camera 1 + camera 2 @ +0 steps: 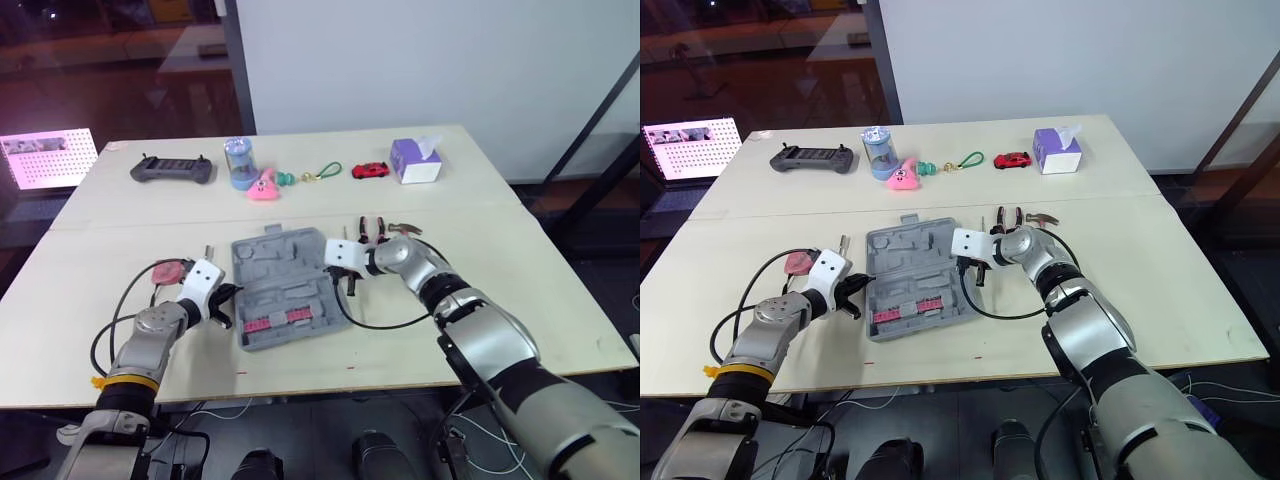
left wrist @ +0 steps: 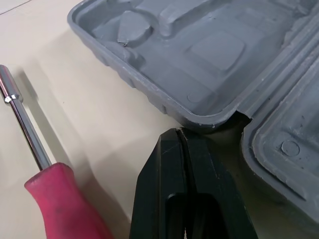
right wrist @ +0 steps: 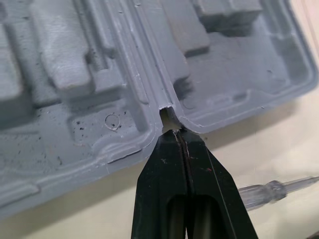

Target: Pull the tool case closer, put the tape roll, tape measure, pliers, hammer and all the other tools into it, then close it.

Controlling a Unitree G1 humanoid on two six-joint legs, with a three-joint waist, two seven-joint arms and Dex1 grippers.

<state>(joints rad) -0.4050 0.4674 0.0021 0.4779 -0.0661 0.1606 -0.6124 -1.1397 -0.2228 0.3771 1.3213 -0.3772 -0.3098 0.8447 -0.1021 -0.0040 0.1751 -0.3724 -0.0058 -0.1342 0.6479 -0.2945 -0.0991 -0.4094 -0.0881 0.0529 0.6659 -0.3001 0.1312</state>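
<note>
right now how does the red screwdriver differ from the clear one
Handle: the red screwdriver has an opaque red grip, while the clear screwdriver is see-through.
Place: the red screwdriver lies beside the left pincer, the clear screwdriver beside the right pincer.
Shared: both lie flat on the table, outside the open case, not yet packed.

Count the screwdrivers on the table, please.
2. The red screwdriver lies left of the case, by the left gripper; the clear screwdriver lies right of it, by the right gripper. Others may be hidden.
</note>
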